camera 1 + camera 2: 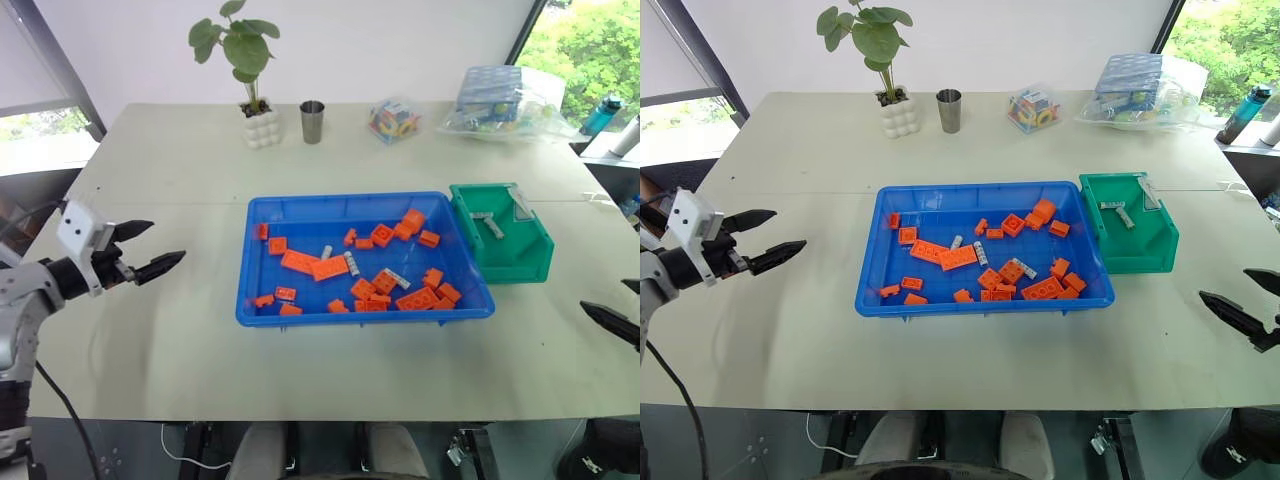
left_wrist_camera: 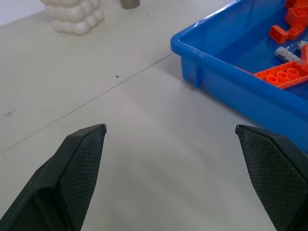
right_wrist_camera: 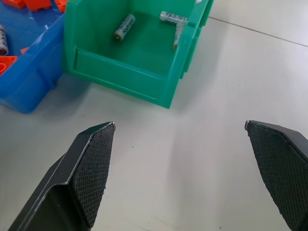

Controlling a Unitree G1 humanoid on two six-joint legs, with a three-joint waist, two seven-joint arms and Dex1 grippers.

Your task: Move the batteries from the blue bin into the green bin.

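Observation:
The blue bin [image 1: 310, 215] sits mid-table, holding orange bricks [image 1: 315, 266] and three silver-grey batteries [image 1: 351, 263] [image 1: 326, 252] [image 1: 398, 278]. Against its right side stands the green bin [image 1: 520, 265], with batteries [image 3: 124, 26] [image 3: 172, 18] lying inside. My left gripper [image 1: 168, 241] hovers open over the bare table to the left of the blue bin, its fingers [image 2: 86, 159] empty. My right gripper [image 1: 1224, 283] is open and empty at the table's right edge, in front of and to the right of the green bin.
Along the far edge stand a potted plant [image 1: 250, 60], a metal cup [image 1: 312, 121], a clear box of coloured pieces [image 1: 394, 119] and a plastic bag with a package [image 1: 500, 100]. A teal bottle [image 1: 600, 115] stands past the right corner.

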